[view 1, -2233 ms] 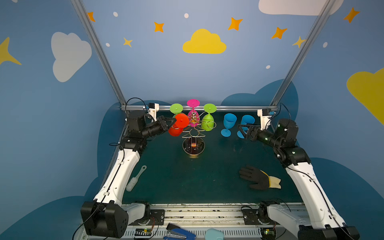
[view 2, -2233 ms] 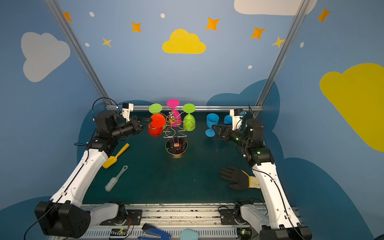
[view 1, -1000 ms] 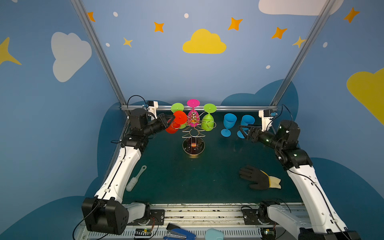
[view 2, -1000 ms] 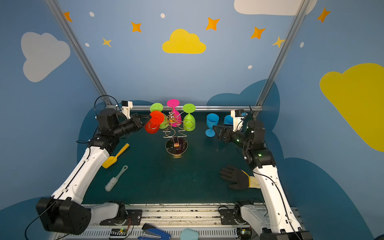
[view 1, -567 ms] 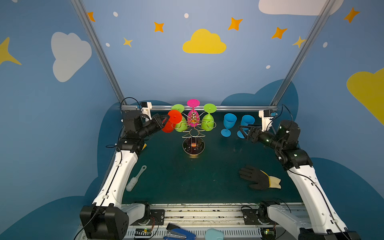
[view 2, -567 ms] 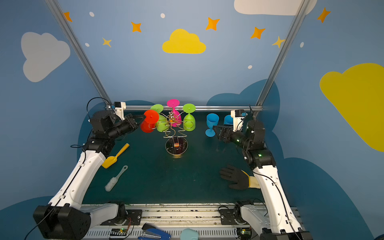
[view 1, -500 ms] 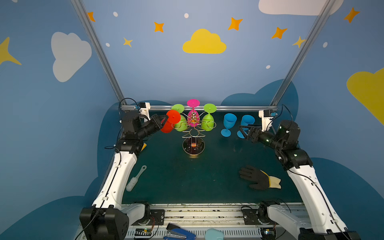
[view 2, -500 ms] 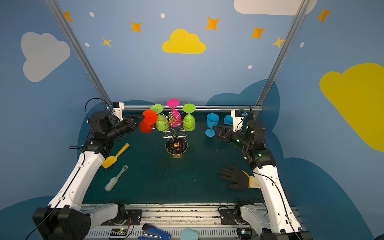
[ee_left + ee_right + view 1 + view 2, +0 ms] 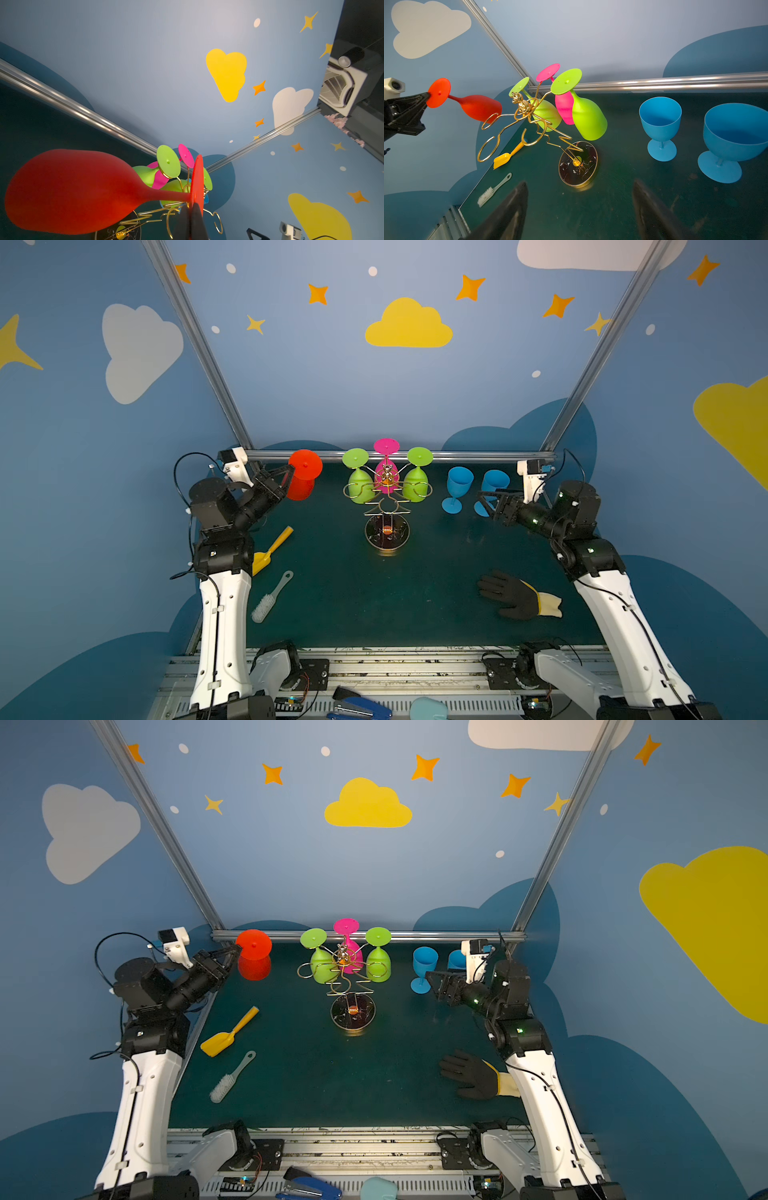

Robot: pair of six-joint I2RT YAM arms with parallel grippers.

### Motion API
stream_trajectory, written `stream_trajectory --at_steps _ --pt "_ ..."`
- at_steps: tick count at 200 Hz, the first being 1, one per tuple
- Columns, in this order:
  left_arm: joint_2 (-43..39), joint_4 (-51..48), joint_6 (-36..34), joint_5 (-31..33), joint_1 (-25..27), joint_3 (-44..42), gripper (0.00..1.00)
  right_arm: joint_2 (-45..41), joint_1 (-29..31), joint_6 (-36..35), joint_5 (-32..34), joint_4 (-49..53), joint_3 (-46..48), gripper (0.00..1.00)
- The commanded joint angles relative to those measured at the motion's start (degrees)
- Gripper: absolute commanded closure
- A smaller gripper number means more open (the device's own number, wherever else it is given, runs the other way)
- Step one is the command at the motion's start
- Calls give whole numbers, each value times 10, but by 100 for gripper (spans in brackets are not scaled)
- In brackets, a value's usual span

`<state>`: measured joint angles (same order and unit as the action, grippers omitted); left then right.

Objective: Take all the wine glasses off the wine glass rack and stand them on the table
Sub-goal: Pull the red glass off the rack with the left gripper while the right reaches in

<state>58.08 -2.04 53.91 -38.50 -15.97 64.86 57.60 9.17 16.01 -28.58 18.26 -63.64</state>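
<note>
Beside gold wire rack [image 9: 387, 531] | left gripper [image 9: 290, 470] clamps matte red glass [image 9: 305, 466]

Yellow scoop [image 9: 229, 1032] lies on the left side of the green mat [image 9: 332, 1085], with a white brush [image 9: 232, 1078] just in front of it, not touching. Black glove [image 9: 471, 1073] (pale yellow cuff) lies flat on the right side. Blue stapler [image 9: 311, 1187] and teal lump [image 9: 376, 1189] sit at the front rail.
</note>
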Motion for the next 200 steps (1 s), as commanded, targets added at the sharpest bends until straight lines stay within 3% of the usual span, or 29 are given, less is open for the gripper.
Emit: stream_trajectory --at_steps 1,48,86,130,174,200 --pt "7 65 50 -56 -5 37 97 -5 1 -8 -5 -10 -19 22" --pt "53 195 177 -133 -6 82 97 -2 4 -17 -19 -55 -42 22" --pt "72 232 221 -177 0 113 97 12 20 -34 -64 -114 -64 22" --pt "105 248 237 -216 65 158 97 34 78 -107 -89 -156 -96 22" --pt "141 290 272 -221 120 171 97 68 124 -154 -111 -236 -102 20" --pt "158 292 275 -221 151 184 97 87 162 -216 -110 -280 -100 18"
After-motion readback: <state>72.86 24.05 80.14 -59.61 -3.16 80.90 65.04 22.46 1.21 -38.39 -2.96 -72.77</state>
